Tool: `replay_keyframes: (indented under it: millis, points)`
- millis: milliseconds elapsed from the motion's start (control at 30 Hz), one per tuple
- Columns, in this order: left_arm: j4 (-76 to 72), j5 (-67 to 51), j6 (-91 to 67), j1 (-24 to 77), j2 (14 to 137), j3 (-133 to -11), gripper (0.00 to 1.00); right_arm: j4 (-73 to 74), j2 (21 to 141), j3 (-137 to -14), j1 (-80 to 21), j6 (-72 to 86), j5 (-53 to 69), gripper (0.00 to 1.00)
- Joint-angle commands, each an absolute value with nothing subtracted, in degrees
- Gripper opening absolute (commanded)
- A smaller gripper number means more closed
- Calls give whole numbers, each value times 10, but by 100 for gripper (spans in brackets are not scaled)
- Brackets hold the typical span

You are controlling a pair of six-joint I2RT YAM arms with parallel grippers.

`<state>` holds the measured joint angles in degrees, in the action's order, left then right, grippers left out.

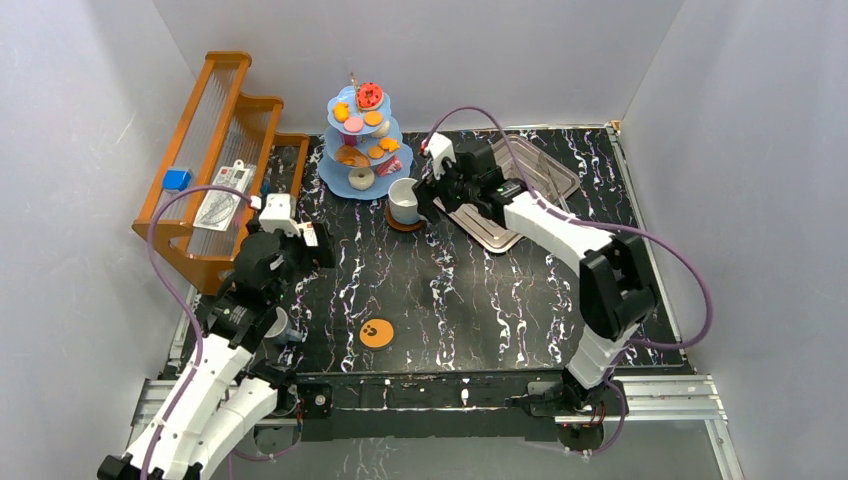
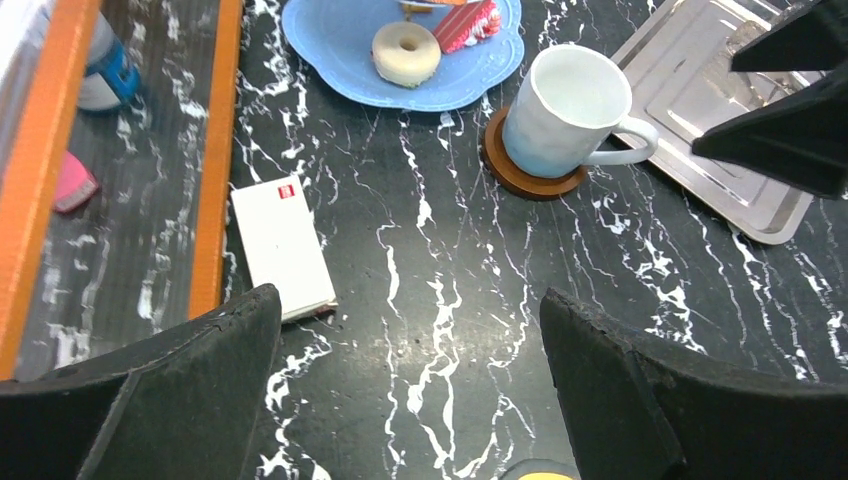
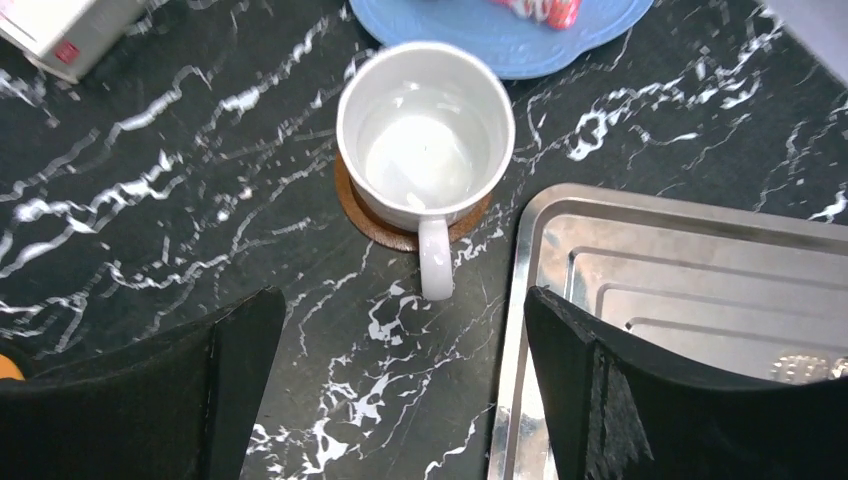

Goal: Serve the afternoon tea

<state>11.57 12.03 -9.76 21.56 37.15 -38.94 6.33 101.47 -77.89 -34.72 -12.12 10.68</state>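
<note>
The light-blue three-tier stand holds red, orange and pink pastries at the back of the table. Its bottom tier carries a white donut and a red pastry. The white mug stands upright and empty on the brown saucer, right of the stand. My right gripper is open and empty, just short of the mug's handle. My left gripper is open and empty over bare table. The small grey cup is half hidden under my left arm. The orange paw-print coaster lies near the front.
The square silver tray lies right of the mug, partly under my right gripper. The orange wooden rack runs along the left edge. A white box lies beside it, close to my left gripper.
</note>
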Motion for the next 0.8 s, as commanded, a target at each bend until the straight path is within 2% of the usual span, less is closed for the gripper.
replay_keyframes:
  millis: [0,300,433,600,767]
  points:
    - [120,125,-172,218,405,-426,98,85,959,-774,-346,-57,104,99]
    - [370,-29,-247,218,556,-601,95,146,884,-746,-346,-8,70,99]
    - [389,-67,-293,219,564,-599,95,166,857,-740,-346,33,56,99]
    - [411,-36,-338,231,554,-575,95,160,817,-716,-346,62,63,99]
    - [438,-13,-364,267,582,-549,96,141,763,-674,-345,51,4,99]
